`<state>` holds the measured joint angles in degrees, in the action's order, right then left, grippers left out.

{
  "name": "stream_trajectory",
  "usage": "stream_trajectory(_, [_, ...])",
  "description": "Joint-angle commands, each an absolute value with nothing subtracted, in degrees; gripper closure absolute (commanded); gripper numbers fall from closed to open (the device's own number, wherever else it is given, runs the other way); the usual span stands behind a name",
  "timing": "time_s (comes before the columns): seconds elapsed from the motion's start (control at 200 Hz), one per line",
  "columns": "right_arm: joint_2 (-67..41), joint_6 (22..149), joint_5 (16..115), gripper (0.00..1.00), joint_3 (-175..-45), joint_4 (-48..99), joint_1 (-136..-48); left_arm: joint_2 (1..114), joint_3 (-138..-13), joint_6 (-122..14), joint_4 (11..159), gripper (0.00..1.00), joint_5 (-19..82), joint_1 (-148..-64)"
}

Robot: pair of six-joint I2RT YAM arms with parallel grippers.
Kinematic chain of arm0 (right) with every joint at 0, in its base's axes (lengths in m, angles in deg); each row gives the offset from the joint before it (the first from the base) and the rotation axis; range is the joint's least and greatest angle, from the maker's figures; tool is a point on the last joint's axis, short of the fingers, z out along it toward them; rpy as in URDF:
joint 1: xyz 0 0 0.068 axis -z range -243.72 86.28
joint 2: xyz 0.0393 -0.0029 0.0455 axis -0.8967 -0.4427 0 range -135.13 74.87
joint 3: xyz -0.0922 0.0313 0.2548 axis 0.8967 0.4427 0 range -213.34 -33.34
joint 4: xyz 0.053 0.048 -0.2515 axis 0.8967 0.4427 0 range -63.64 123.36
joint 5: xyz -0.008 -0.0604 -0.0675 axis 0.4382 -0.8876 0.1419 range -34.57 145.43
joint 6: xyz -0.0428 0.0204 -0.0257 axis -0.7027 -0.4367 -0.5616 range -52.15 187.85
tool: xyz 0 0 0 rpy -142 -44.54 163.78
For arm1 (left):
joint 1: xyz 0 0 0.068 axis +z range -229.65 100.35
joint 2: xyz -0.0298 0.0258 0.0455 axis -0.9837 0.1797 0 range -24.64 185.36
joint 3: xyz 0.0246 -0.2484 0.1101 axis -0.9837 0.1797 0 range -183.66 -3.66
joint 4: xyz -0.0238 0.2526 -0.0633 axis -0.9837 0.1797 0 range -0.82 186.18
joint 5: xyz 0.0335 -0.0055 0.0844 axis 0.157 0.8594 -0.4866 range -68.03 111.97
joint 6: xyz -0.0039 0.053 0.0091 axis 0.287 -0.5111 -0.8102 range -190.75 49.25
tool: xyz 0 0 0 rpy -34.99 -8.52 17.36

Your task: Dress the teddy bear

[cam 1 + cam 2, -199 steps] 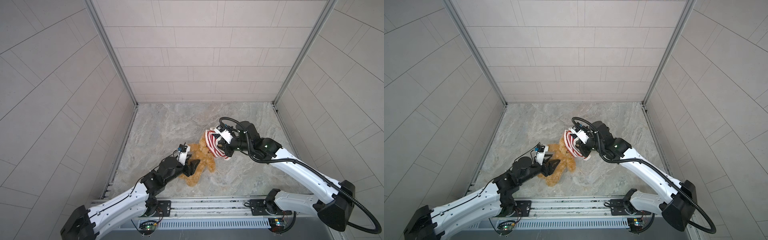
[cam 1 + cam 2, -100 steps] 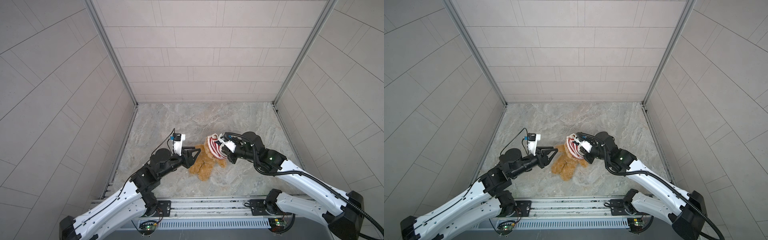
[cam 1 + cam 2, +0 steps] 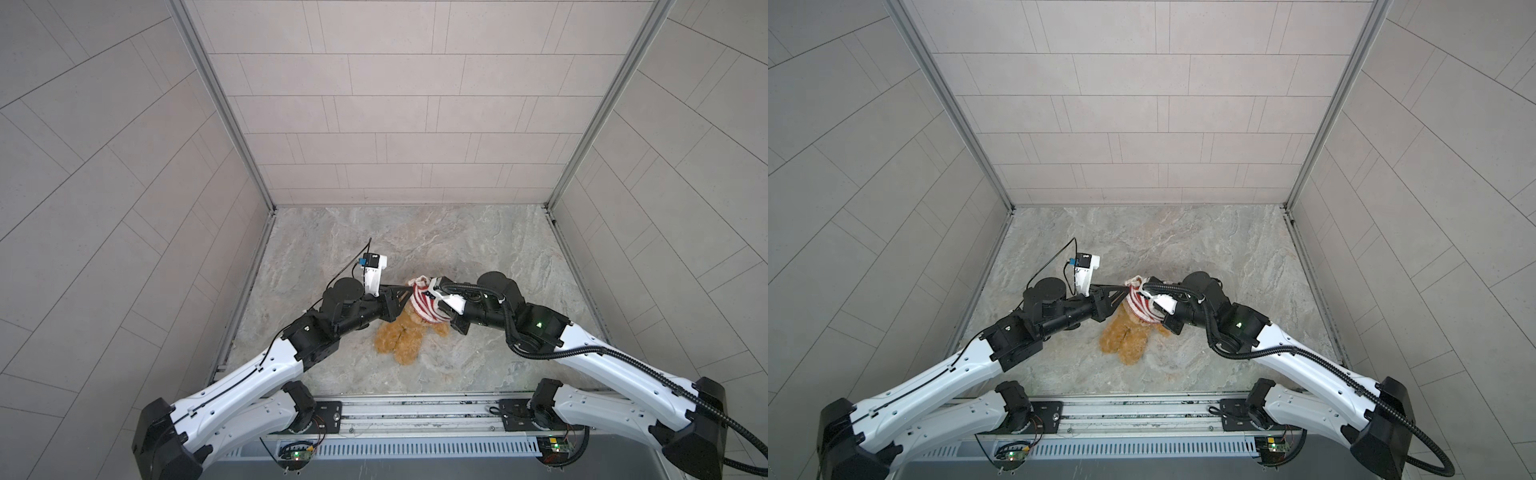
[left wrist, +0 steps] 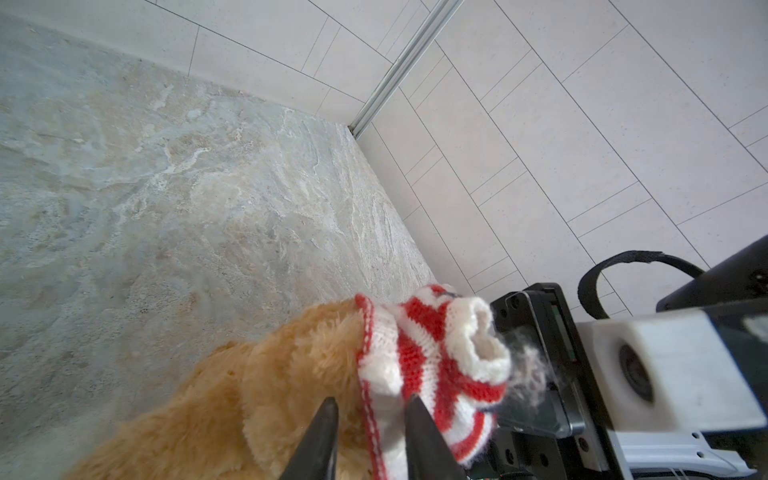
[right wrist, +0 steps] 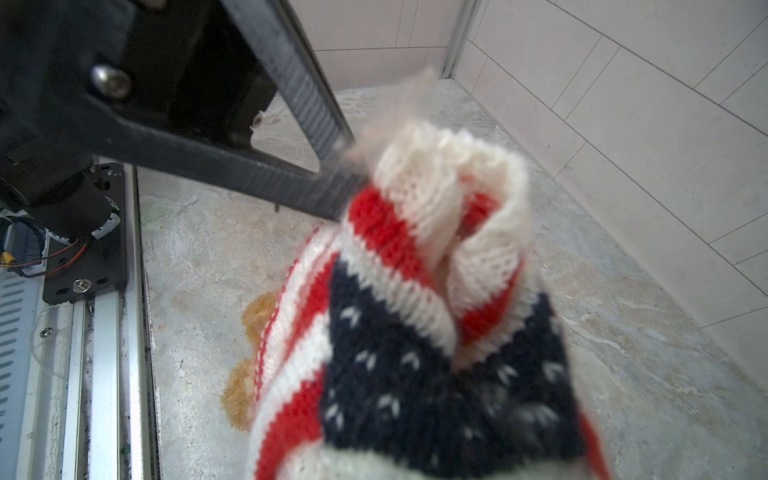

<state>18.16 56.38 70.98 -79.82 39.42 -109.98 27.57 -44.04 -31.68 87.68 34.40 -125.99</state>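
At the near edge a metal rail (image 3: 415, 415) is seen, and both arm bases are mounted on it. Just beyond it, on the marbled table (image 3: 415, 241), the teddy bear (image 3: 397, 338) is laid near the front middle, with its legs turned toward the rail. One golden-brown arm is left showing on the right side. The bear's upper part is covered by a sweater (image 3: 424, 305) knitted in red and white stripes. In the right wrist view a navy patch with white flecks is shown on it.

The sweater is approached from the left by the left pincer (image 4: 371, 401). Its dark fingers (image 4: 328, 419) are held somewhat apart, and the red-edged hem is caught between them, beside the bear's fur. Whether the hem is actually pressed cannot be told.

From the right, the sweater is met by the right pincer (image 3: 442, 313). It is pressed together with its tips buried in the bunched knit, which is pinched there. The two pincers are set close together on opposite sides of the garment.

Farther back, the table is bounded by pale tiled walls (image 3: 395, 124).
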Motion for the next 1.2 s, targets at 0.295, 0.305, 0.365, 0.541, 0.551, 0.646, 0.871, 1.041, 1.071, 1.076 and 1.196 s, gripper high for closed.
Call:
stream_trajectory(0.295, [21.2, 53.2, 70.8, 1.00, -79.7, 36.6, -111.6, 27.6, -47.9, -32.7, 89.2, 0.80, 33.7, -125.7])
stream_trajectory(0.305, [21.2, 53.1, 70.8, 1.00, -79.7, 36.6, -111.6, 27.5, -47.9, -32.8, 89.4, 0.80, 33.6, -125.7])
stream_trajectory(0.365, [21.5, 53.1, 70.7, 1.00, -79.7, 36.6, -111.6, 27.4, -48.0, -33.0, 90.1, 0.82, 33.2, -125.6])
stream_trajectory(0.541, [22.0, 53.0, 70.4, 1.00, -79.9, 36.6, -111.9, 26.6, -47.4, -33.1, 90.4, 0.93, 32.8, -125.6])
stream_trajectory(0.551, [22.0, 53.0, 70.3, 1.00, -79.9, 36.6, -111.9, 26.5, -47.4, -33.1, 90.4, 0.94, 32.7, -125.7])
stream_trajectory(0.646, [22.0, 52.9, 70.0, 1.00, -80.0, 36.6, -112.0, 25.4, -47.1, -33.1, 91.0, 1.00, 31.8, -125.7])
stream_trajectory(0.871, [23.2, 52.5, 69.6, 1.00, -79.7, 36.6, -112.2, 22.1, -44.9, -32.7, 93.8, 1.00, 31.2, -121.3])
stream_trajectory(1.041, [24.6, 52.7, 69.7, 1.00, -78.7, 35.3, -112.4, 21.1, -42.6, -32.3, 94.2, 1.00, 32.4, -117.9])
stream_trajectory(1.071, [24.9, 52.7, 69.7, 1.00, -78.5, 35.0, -112.4, 21.1, -42.3, -32.3, 94.3, 1.00, 32.5, -117.5])
stream_trajectory(1.076, [24.9, 52.7, 69.7, 1.00, -78.4, 35.0, -112.4, 21.1, -42.3, -32.3, 94.3, 1.00, 32.5, -117.5])
stream_trajectory(1.196, [26.2, 52.6, 69.9, 1.00, -77.7, 34.3, -112.4, 21.8, -39.7, -32.0, 94.4, 1.00, 32.6, -116.2])
